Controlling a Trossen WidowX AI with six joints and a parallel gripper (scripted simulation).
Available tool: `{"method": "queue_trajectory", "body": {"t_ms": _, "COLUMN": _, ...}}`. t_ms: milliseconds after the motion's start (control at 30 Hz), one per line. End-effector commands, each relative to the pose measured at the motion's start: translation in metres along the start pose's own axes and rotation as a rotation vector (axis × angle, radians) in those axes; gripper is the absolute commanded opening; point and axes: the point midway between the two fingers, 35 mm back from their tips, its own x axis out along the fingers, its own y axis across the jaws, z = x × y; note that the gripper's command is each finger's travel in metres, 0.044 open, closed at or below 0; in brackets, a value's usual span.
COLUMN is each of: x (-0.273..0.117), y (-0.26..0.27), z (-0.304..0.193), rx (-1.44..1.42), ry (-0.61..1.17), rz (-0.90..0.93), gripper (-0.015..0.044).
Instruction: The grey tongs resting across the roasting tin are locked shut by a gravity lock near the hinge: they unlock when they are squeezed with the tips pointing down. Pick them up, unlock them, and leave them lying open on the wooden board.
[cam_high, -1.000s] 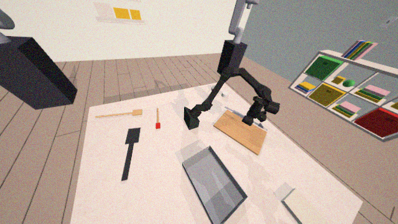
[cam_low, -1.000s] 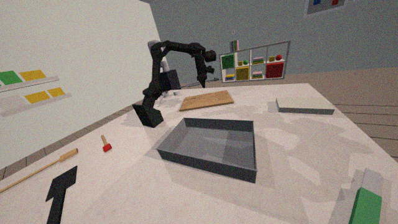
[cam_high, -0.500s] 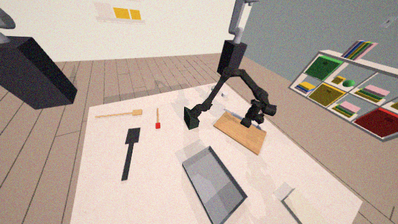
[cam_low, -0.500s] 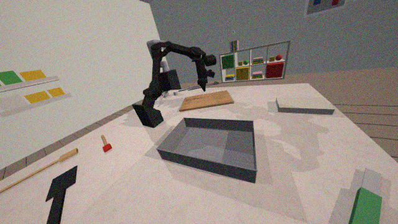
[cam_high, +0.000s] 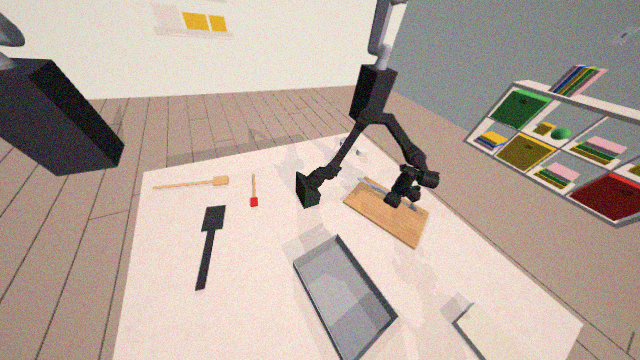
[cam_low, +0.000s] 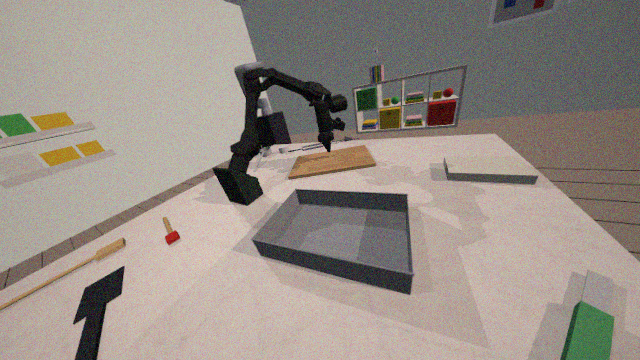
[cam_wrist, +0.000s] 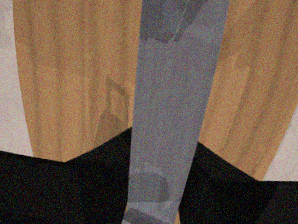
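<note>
On the pale table (cam_high: 450, 280), at its left side in the top view, a wooden spatula (cam_high: 192, 183) lies flat, with a black spatula (cam_high: 210, 245) below it and a small red-headed mallet (cam_high: 253, 192) just to their right. Next comes the arm's dark base (cam_high: 307, 190), and nearer the camera the grey roasting tin (cam_high: 345, 295), which holds nothing. Right of the base lies the wooden board (cam_high: 387, 212). The gripper (cam_high: 397, 197) hangs low over the board's far edge, pointing down, and it is pinching the grey tongs (cam_high: 372, 186), which run roughly level along that far edge, one end sticking out to the left past the board.

In the exterior view the tongs (cam_low: 302, 147) show as a thin grey bar reaching left from the gripper (cam_low: 327, 146) just above the board (cam_low: 332, 161); whether they touch the wood is hard to tell from here. The wrist view shows the tongs (cam_wrist: 176, 90) as a grey strip between the two dark fingers, with the board (cam_wrist: 67, 63) behind. The strip seems single, so the arms look pressed together, though the view is too tight to be sure. Far right stands a shelf (cam_high: 560, 145) of coloured boxes.
</note>
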Motion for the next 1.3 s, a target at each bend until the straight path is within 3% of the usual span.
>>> {"method": "queue_trajectory", "body": {"t_ms": 0, "x": 0.007, "y": -0.001, "z": -0.002, "rx": 0.009, "ry": -0.001, "rz": -0.002, "gripper": -0.015}}
{"method": "queue_trajectory", "body": {"t_ms": 233, "x": 0.008, "y": -0.001, "z": -0.002, "rx": 0.009, "ry": -0.001, "rz": -0.001, "gripper": -0.015}}
{"method": "queue_trajectory", "body": {"t_ms": 967, "x": 0.007, "y": 0.0, "z": -0.002, "rx": 0.002, "ry": 0.0, "rz": 0.002, "gripper": 0.0427}}
{"method": "queue_trajectory", "body": {"t_ms": 1267, "x": -0.004, "y": 0.005, "z": 0.018, "rx": 0.002, "ry": -0.01, "rz": -0.006, "gripper": 0.044}}
